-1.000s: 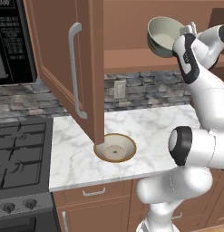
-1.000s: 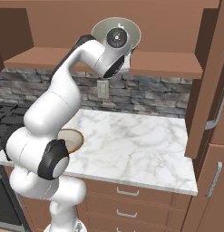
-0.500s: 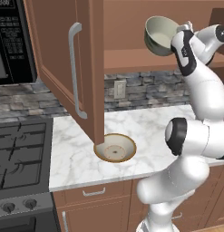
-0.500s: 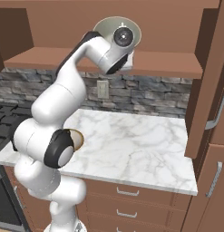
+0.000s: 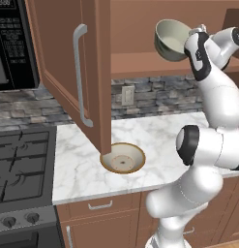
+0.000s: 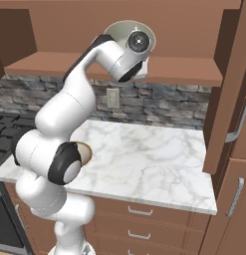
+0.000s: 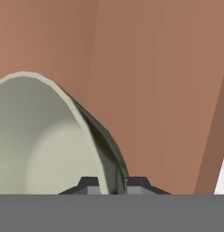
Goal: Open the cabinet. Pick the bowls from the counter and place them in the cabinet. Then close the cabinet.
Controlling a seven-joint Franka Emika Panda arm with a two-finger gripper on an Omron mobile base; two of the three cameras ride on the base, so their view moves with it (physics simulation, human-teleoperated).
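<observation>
Cabinet (image 5: 92, 72) stands open: in the left base view its left door, with a long silver handle (image 5: 78, 72), swings out toward the camera across the upper centre of the frame, and in the right base view the right door (image 6: 229, 89) runs down the right edge. The wooden shelf (image 6: 184, 69) lies bare across the upper middle of the right base view. The arm is raised high, with the gripper (image 5: 188, 41) in the upper right of the left base view, level with the cabinet opening above the shelf. The gripper is clenched on the rim of the grey-green bowl (image 5: 170, 39); the hand view shows the two finger tips (image 7: 88, 185) at the bottom of the frame pinching the bowl wall between them, one inside and one outside. The bowl is tipped on its side, pale inside facing the upper left of the left base view; in the hand view it occupies the lower left (image 7: 45, 136) against the brown cabinet interior. In the right base view the bowl's rim (image 6: 117, 27) shows behind the wrist at top centre. The cream bowl (image 5: 123, 158) sits upright on the counter (image 5: 155, 135), centre of the left base view, just below the lower corner of the open left door; in the right base view a sliver of it (image 6: 84, 152) shows beside the arm's elbow. Stove (image 5: 22, 164) at lower left, microwave (image 5: 12, 43) at upper left, wall outlet (image 5: 126, 95) on the stone backsplash.
</observation>
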